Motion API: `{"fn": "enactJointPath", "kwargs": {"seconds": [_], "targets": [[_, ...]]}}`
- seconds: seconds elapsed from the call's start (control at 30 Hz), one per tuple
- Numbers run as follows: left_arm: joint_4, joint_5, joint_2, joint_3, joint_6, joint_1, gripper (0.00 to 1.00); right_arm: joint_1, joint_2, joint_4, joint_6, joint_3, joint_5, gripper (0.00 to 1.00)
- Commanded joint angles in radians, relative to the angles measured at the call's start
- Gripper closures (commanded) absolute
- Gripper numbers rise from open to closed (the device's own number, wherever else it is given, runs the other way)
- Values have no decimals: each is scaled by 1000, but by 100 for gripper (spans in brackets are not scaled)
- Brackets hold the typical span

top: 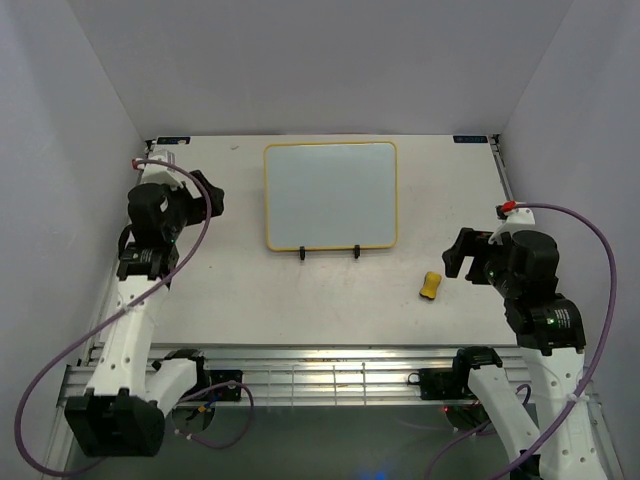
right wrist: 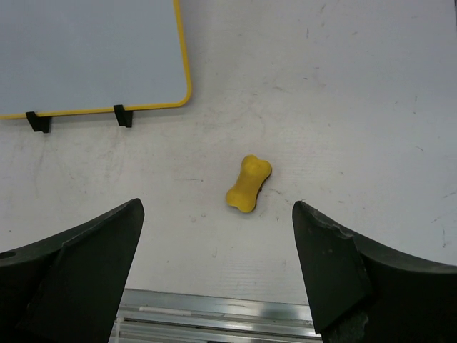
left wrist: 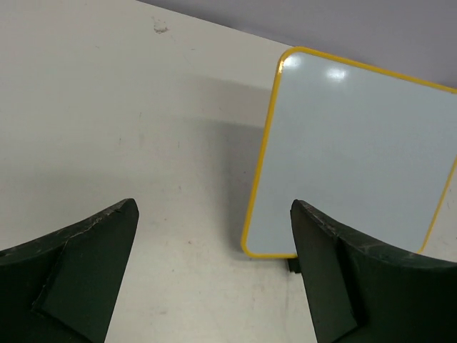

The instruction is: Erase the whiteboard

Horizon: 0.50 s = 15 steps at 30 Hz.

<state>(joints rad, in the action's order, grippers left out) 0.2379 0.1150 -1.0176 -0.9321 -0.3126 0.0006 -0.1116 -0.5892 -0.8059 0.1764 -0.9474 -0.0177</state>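
Observation:
The whiteboard (top: 330, 195) has a yellow frame and leans on a black wire stand at the table's back middle; its face looks blank. It also shows in the left wrist view (left wrist: 357, 150) and the right wrist view (right wrist: 86, 53). A small yellow bone-shaped eraser (top: 430, 286) lies on the table right of the board's front edge, also in the right wrist view (right wrist: 248, 184). My left gripper (top: 205, 195) is open and empty, left of the board. My right gripper (top: 458, 255) is open and empty, just right of the eraser.
The stand's two black feet (top: 329, 252) stick out at the board's bottom edge. An aluminium rail (top: 320, 380) runs along the table's near edge. White walls close in the table at the back and both sides.

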Motion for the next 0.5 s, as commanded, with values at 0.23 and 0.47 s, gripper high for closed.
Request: {"fn": "enactJointPath", "kwargs": {"seconds": [0.23,0.47], "targets": [[501,-138,391,-93,92,-86,2,-31,-28,-104,-34,-116,153,10],[689,-235,494,-135,119,-162,2,-98,-44,-182,-43,-207,240,10]]}}
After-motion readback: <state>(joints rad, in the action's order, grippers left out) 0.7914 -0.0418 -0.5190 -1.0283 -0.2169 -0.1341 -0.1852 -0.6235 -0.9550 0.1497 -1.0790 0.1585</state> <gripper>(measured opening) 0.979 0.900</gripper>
